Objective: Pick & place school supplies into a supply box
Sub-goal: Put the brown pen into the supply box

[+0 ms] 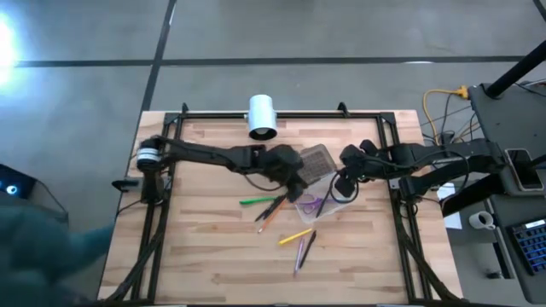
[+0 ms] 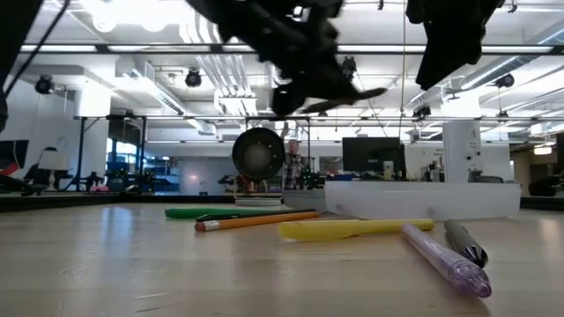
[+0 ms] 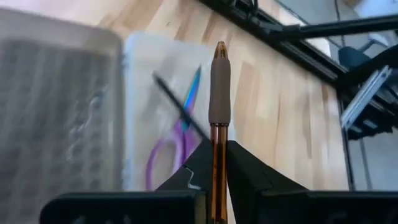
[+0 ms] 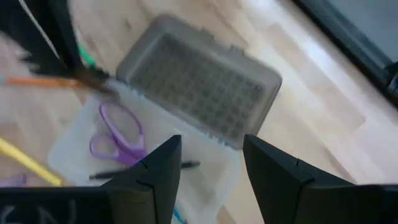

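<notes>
Pencils and pens not yet packed lie loose on the wooden surface (image 1: 205,256) in front of the supply box: going left to right in the high view, a green pencil (image 1: 256,201), an orange pencil (image 1: 271,217), a yellow pen (image 1: 295,236) and, close together, a purple pen (image 1: 299,253) and a dark pen (image 1: 308,242). Above them the left claw (image 1: 299,186) is clenched on a brown pen (image 3: 218,112), held lengthwise between its fingers and raised off the surface near the box's edge. Because the pen juts well past the fingertips, its tip could catch the box wall or the open lid (image 4: 199,87) on the way down, and a release from this height may let it bounce out or land across the rim. The supply box (image 1: 334,198) sits near the middle of the surface with purple-handled scissors (image 4: 116,134) already lying inside, so a pen dropped onto them might rest crooked. To the right, the right claw (image 1: 348,182) hovers released over the box's far side, gripping nothing that I can see; both claws crowd the same small box, and a collision between them, or a nudge that slides the light case, seems the main hazard. A white cylinder (image 1: 262,114) stands at the surface's far edge, well apart.
</notes>
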Motion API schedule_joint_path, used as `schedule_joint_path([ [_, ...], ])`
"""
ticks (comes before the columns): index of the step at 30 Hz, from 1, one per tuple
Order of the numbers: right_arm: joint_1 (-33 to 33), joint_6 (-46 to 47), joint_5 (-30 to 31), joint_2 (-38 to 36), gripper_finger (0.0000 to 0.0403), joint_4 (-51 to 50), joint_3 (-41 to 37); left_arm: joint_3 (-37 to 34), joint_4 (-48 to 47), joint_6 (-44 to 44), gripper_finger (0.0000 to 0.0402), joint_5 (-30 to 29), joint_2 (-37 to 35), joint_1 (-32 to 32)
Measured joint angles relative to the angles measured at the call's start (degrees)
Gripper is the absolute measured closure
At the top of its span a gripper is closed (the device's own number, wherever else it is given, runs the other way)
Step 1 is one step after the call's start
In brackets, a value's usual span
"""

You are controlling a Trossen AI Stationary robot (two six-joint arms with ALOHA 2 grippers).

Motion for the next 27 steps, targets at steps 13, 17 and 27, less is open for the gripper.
schedule_joint_path([
  [13, 0.4, 1.9, 3.3, -9.8, 0.0255, 1.1, 0.0, 33.8, -16.7, 1.0, 0.0385, 1.0, 27.3, -0.7],
  [17, 0.4, 1.8, 3.3, -11.3, 0.0255, 1.0, 0.0, 37.2, -18.9, 0.9, 0.0385, 0.8, 30.5, -0.4],
  [27, 0.3, -0.6, 3.3, -9.4, 0.0257, 0.7, -0.9, 33.9, -18.8, 1.1, 0.0385, -3.0, 30.7, 2.5],
])
